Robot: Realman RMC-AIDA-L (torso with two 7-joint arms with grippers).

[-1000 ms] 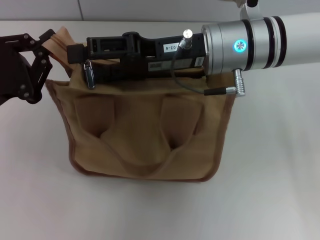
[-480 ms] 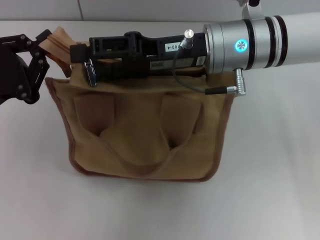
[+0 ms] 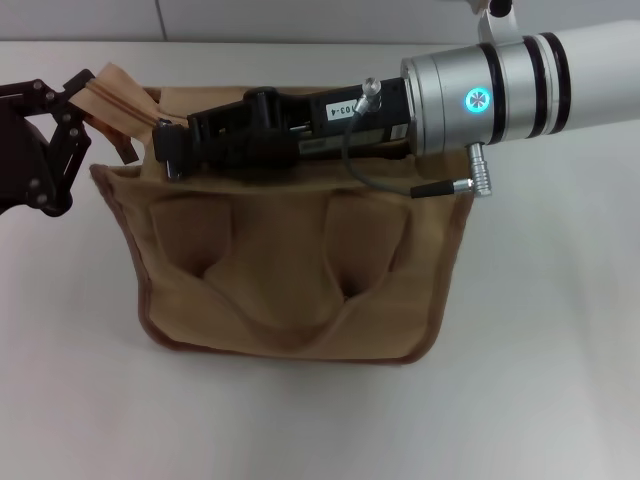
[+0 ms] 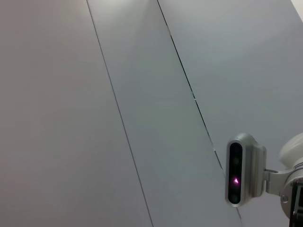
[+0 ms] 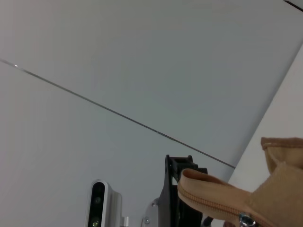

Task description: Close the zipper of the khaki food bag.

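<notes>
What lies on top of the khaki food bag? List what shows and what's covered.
The right gripper stretches along the top of the khaki food bag, covering most of the zipper. The left gripper holds the bag's raised end tab. The slider is barely visible; the jaws' state cannot be judged.

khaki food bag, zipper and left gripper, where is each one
khaki food bag (image 3: 290, 290): head view, on its front panel.
zipper (image 5: 213, 201): right wrist view, on the closed teeth of the raised end.
left gripper (image 3: 75, 95): head view, by the fingers at the bag's end tab.

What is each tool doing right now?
Left tool: closed, holding the zipper end tab.
Right tool: at the khaki food bag's slider end; cannot be told.
</notes>
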